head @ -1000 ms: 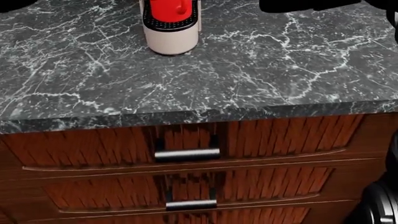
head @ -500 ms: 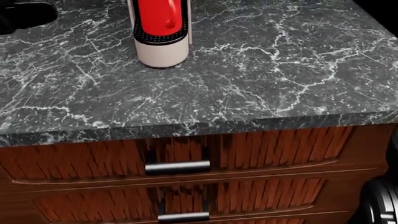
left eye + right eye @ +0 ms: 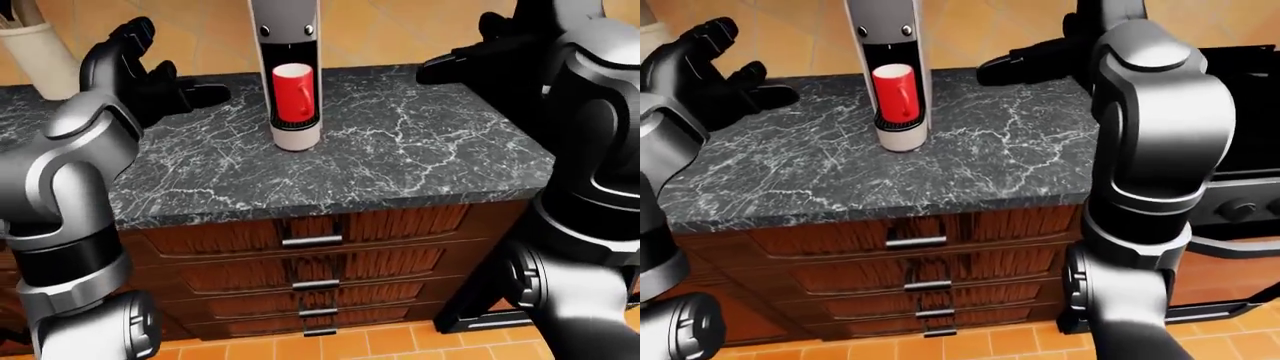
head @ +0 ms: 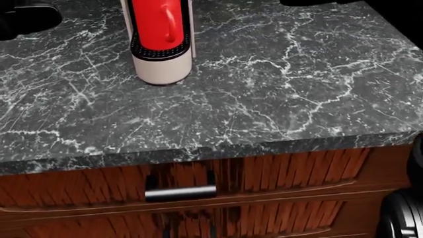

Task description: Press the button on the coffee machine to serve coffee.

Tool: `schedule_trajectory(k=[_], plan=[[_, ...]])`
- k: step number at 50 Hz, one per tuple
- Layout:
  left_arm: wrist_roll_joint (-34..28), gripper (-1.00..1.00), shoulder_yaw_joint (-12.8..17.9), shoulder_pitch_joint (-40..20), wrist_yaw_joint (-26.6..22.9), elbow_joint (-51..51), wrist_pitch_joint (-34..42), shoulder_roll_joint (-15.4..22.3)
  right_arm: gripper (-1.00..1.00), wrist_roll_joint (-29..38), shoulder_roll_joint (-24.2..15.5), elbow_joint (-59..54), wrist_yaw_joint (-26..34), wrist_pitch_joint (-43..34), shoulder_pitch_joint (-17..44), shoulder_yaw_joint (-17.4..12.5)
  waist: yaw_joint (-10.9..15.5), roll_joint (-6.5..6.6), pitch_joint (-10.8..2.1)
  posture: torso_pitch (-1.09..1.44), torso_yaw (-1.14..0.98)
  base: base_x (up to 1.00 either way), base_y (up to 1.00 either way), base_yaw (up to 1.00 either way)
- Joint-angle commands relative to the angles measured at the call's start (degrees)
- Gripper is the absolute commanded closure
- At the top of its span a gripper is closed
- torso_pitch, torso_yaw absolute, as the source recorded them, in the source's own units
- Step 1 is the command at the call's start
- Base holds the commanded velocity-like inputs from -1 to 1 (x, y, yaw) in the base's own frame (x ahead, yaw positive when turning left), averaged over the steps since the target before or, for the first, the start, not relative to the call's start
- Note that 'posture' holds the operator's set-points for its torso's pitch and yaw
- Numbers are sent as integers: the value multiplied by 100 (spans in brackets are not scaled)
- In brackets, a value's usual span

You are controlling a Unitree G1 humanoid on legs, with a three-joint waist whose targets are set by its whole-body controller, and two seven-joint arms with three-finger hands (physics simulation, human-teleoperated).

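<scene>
The coffee machine (image 3: 287, 71) stands upper centre in the left-eye view, a slim white column with a rounded cylindrical base, smooth and matte, its top cut off by the frame. Two small dark round dots sit side by side on its face above the recess; which is the button cannot be told. In the recess a glossy red mug (image 3: 292, 93) stands upright on a black perforated drip ring, handle turned toward the camera.

The machine rests on a dark grey marble countertop (image 3: 400, 161) veined with thin white cracks, its edge thick and squared. Below it, reddish-brown wooden drawers (image 3: 390, 225) with coarse vertical grain are stacked, each with a short brushed-metal bar handle (image 3: 311, 241).

The left hand (image 3: 165, 86), black and bulky, is in the upper left of the left-eye view, above the countertop's far edge, fingers spread and released, holding nothing, apart from the machine. The right hand (image 3: 1025, 64) shows in the upper middle of the right-eye view, to the right of the machine, dark fingers extended and loose, clear of it. Both forearms are glossy black rounded shells.

The floor (image 3: 400, 345) is orange square tile. At the right edge of the right-eye view a black stove (image 3: 1245, 180) with round knobs adjoins the cabinet. A cream ceramic crock (image 3: 40, 52) stands at the upper left corner of the left-eye view.
</scene>
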State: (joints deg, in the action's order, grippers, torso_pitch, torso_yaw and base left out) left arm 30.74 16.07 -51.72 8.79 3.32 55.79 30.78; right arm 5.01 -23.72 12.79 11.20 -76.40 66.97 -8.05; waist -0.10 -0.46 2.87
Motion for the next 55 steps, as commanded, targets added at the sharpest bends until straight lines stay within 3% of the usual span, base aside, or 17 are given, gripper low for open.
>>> schedule_trajectory(k=[1,4,7,8,10,16,18,20,30,34,35,36,39,43,52,53,55], plan=[[-28,-100,129,-200,23,180,-191,121,-100,-15,-33,112,21,174,213,1,32,8,-115,0,0,14,0,0],[-27,-100,139,-205,17,164,-197,142,-100,-8,-32,131,33,151,223,2,6,222,-93,0,0,14,0,0],[-19,-100,144,-213,18,164,-182,154,-100,-3,-3,128,26,178,200,-2,-57,715,-202,0,0,14,0,0],[-19,-100,146,-209,15,161,-189,156,-100,-2,-3,125,27,172,211,2,-12,469,-140,0,0,14,0,0],[-15,-100,150,-216,14,149,-199,160,-100,4,-4,112,31,161,236,11,-44,547,-148,0,0,14,0,0],[-23,-100,142,-164,5,150,-236,141,-100,18,-2,122,55,163,216,19,7,237,-139,0,0,14,0,0],[-21,-100,142,-177,9,146,-231,144,-100,22,-1,125,60,169,205,14,37,67,-148,0,0,14,0,0],[-28,-100,124,-180,-2,135,-251,139,-100,23,9,144,62,170,183,8,70,-259,-224,0,0,14,0,0],[-32,-100,142,-158,-1,199,-200,125,-100,20,30,154,60,182,159,-5,7,164,-83,0,0,14,0,0],[-22,-100,155,-161,11,194,-200,132,-100,17,51,136,46,187,169,6,-66,695,-166,0,0,13,0,0],[-10,-100,158,-154,18,216,-186,130,-100,16,46,130,48,194,172,8,-23,477,-163,0,0,9,0,0],[-16,-100,155,-138,15,200,-211,126,-100,17,47,129,47,190,177,11,-75,580,-184,0,0,7,0,0],[-14,-100,157,-107,5,189,-255,123,-100,20,44,126,49,176,169,9,-60,446,-103,0,0,2,0,0],[-8,-100,149,-138,12,162,-252,134,-100,36,23,109,45,163,200,14,23,21,-26,0,0,0,0,0],[-11,-100,136,-147,16,138,-275,122,-100,10,51,164,29,161,175,-20,30,163,-125,0,0,0,0,0],[-11,-100,137,-133,15,140,-286,115,-100,7,55,182,29,163,156,-3,27,184,-300,0,0,15,0,0],[1,-100,147,-122,27,159,-276,107,-100,2,57,196,32,146,176,14,6,203,-84,0,0,31,0,0]])
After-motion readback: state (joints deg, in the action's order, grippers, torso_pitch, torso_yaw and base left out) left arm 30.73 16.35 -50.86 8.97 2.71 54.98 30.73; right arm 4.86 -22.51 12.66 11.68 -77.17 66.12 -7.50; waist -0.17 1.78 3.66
